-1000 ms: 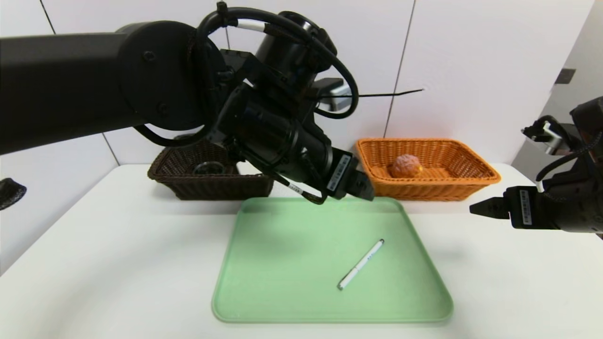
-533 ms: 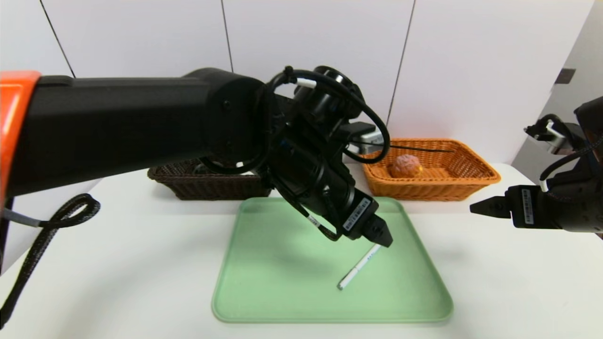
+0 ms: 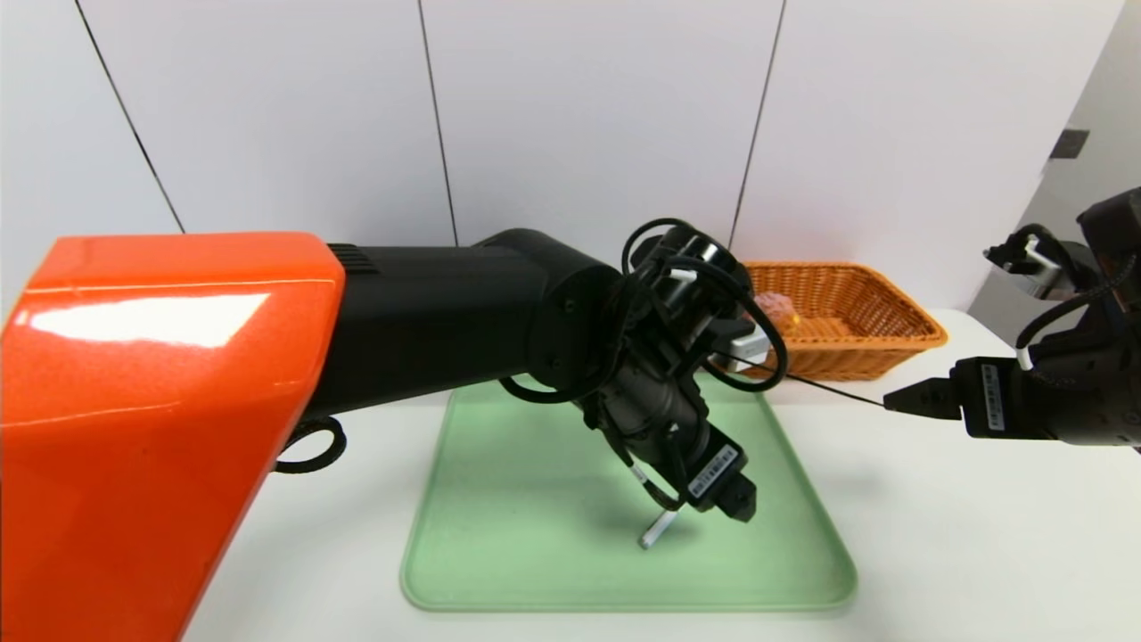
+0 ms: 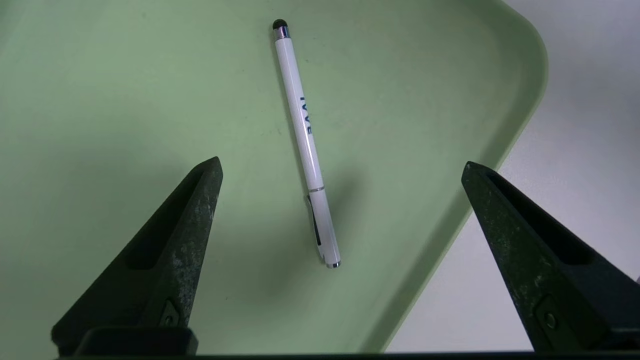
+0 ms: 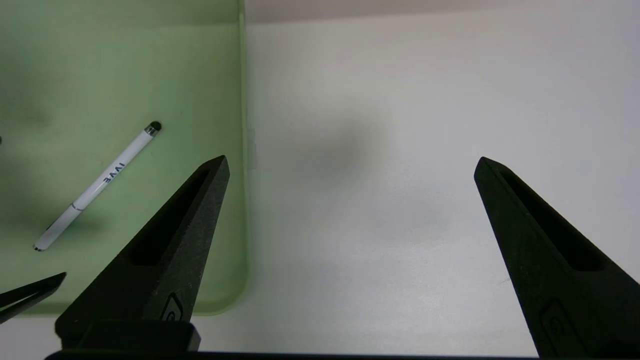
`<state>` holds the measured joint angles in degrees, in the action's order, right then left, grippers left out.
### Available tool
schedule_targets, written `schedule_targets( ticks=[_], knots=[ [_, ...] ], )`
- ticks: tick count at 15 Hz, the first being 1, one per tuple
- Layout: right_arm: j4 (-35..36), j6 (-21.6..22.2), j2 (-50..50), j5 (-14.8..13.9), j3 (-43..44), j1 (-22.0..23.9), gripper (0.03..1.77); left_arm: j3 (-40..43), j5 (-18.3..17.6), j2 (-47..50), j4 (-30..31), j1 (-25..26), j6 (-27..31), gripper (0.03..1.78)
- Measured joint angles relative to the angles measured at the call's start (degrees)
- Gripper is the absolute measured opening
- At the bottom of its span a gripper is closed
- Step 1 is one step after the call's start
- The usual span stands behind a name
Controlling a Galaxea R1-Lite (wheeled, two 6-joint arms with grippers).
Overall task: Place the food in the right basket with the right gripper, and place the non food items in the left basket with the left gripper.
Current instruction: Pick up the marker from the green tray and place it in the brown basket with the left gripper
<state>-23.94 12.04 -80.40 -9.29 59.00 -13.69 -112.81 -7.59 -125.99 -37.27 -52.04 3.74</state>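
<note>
One pen [image 4: 306, 142] remains on the green tray [image 3: 499, 553], lying flat toward its right side; lettering shows on the white barrel. Left gripper [image 3: 744, 508] hangs just above the pen, angled downward, fingers [image 4: 190, 220] spread wide to either side of the barrel, not touching it. Right gripper [image 3: 900, 399] hovers over bare white table [image 3: 963, 535] to the right of the tray, fingers [image 5: 185, 220] also spread, holding nothing. Orange basket [image 3: 856, 339] sits behind the tray at right; the bun [image 3: 780, 308] in it is partly hidden by the left arm. Dark basket not visible.
</note>
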Motion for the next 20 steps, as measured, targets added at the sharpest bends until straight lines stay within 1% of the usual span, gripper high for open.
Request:
schedule_targets(
  ticks=[2,3,4,9,12,14,16,18,20],
  knots=[
    [0.0,0.0,-0.2,0.2,-0.1,0.0,1.7,-0.1,0.5,-1.0,0.4,-0.2,0.0,1.69],
    [0.0,0.0,-0.3,0.2,-0.1,0.0,1.7,-0.1,1.5,-1.4,0.4,-0.2,0.0,1.69],
    [0.0,0.0,-0.4,0.2,-0.1,0.0,1.7,-0.2,2.6,-1.7,0.0,-0.2,0.0,1.69],
    [-0.2,-0.1,-0.7,0.3,-0.4,0.0,1.7,-0.1,4.4,-2.5,-3.2,-0.5,0.0,1.69],
    [-0.8,-0.1,-0.5,0.3,-0.5,0.0,1.7,-0.1,6.2,-2.6,-3.1,-0.6,0.0,1.69],
    [-0.9,-0.1,-0.4,0.2,-0.7,-0.1,1.7,-0.1,9.4,-2.9,-1.9,-1.1,0.0,1.69],
    [-0.9,-0.2,-0.1,0.2,-1.0,-0.2,1.7,-0.1,11.2,-3.2,-1.3,-1.8,0.1,1.69],
    [-0.8,-0.1,0.2,-0.1,-1.8,-0.5,1.7,-0.1,12.3,-3.4,-1.0,-2.3,1.6,1.69],
    [-0.9,-0.2,0.7,-0.3,-2.6,-0.7,1.7,-0.2,12.7,-3.6,-0.8,-2.4,3.1,1.69]
  ],
)
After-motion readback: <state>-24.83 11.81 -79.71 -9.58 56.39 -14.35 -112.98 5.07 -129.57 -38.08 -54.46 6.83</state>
